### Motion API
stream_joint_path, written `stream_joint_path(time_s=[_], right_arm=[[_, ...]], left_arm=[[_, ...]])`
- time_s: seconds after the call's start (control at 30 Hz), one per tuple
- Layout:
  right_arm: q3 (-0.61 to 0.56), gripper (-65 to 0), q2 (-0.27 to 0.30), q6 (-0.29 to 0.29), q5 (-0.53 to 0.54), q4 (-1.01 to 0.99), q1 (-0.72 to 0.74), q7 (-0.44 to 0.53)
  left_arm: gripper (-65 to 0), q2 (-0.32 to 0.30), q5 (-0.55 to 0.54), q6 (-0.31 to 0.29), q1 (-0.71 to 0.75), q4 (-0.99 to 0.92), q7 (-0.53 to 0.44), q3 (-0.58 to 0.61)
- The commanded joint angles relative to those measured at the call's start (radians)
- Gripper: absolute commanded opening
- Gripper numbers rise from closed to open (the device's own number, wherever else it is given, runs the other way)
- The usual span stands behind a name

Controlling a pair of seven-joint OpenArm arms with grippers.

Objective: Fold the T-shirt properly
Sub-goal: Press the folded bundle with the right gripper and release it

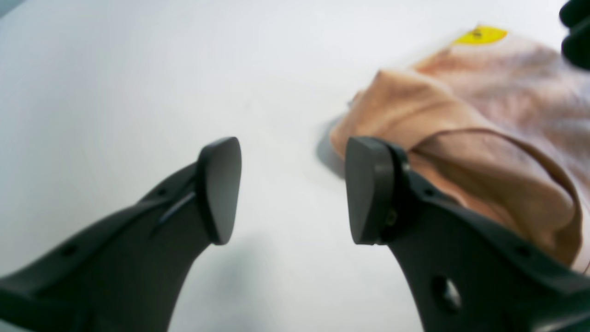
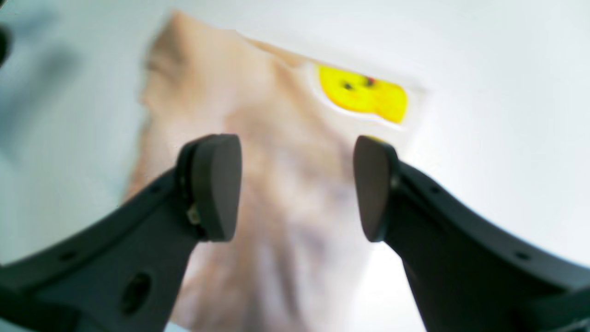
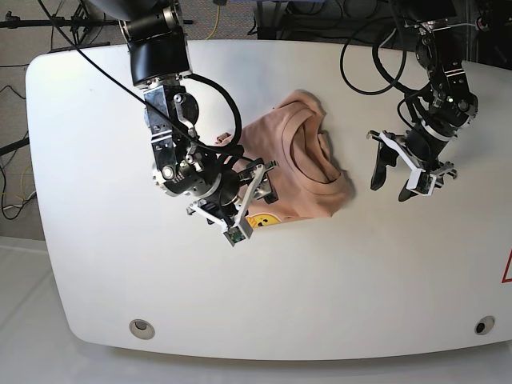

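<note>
T-shirt: the T-shirt (image 3: 298, 168) lay bunched into a compact salmon-pink bundle a little toward 12 o'clock from the centre of the white table (image 3: 336, 280), its ribbed collar (image 3: 308, 152) open and facing up.

Smiley print: the yellow print (image 3: 262, 219) peeked out at the bundle's 7 o'clock corner — so the printed side was partly turned outward there, not tucked inside.

Right gripper: the right gripper (image 3: 250, 202) hung over the 8 o'clock edge of the cloth with its jaws spread apart and nothing between them; in its wrist view the fabric and the print sat below the fingertips (image 2: 216, 184), blurred, and the fingertips were well above the cloth, not touching it.

Left gripper: the left gripper (image 3: 404, 170) stood at 3 o'clock of the shirt, near it but apart, jaws likewise spread and empty; its wrist view showed bare table between the pads (image 1: 221, 189), with the collar end of the bundle off at 2 o'clock.

Why so placed: likely each arm flanked one side of the garment so that either could take an edge without crossing the other.

Progress: judged from the lumpy outline and exposed collar, the fold looked rough rather than neat — it probably needed spreading or squaring up.

Risk: a pinch into the bundle could gather several layers at once.
</note>
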Motion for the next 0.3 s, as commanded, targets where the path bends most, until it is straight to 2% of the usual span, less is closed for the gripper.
stream_joint_path(time_s=[0.0, 0.27], right_arm=[[0.003, -29.0, 0.007, 0.002, 0.008, 0.022, 0.026, 0.023], [0.003, -29.0, 0.009, 0.002, 0.004, 0.02, 0.032, 0.023]], left_arm=[[-32.0, -0.008, -0.016, 0.0, -0.013, 0.023, -0.027, -0.004], [-32.0, -0.009, -0.016, 0.0, -0.001, 0.023, -0.027, -0.004]])
